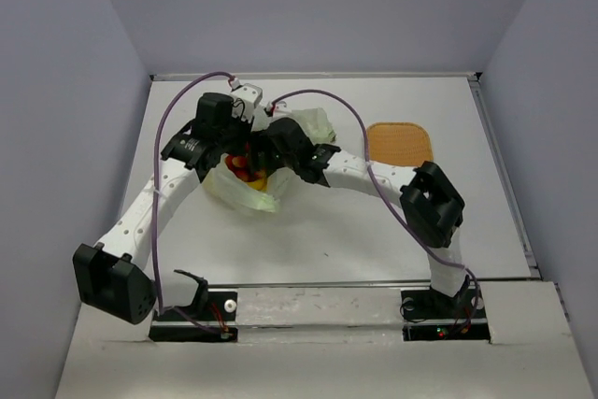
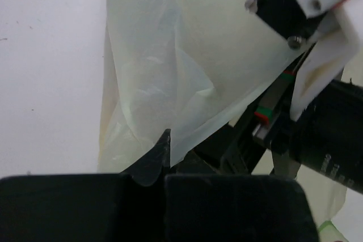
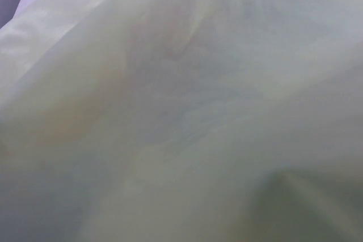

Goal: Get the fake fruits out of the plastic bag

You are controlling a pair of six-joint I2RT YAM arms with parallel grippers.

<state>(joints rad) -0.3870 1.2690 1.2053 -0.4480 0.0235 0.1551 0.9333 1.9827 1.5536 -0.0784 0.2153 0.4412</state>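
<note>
Pinching the bag (image 2: 170,55) rim in the clenched left gripper (image 2: 164,179) at eleven o'clock, gently aiming the right gripper (image 1: 267,158), grip unreadable, at the fruits (image 1: 245,171) from two o'clock.

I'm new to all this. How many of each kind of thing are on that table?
Robot arms: 2
Plastic bag: 1
Orange mat: 1
Fake fruits: red and yellow pieces in the bag, too hidden to count
Total: 4, plus the fruits
</note>
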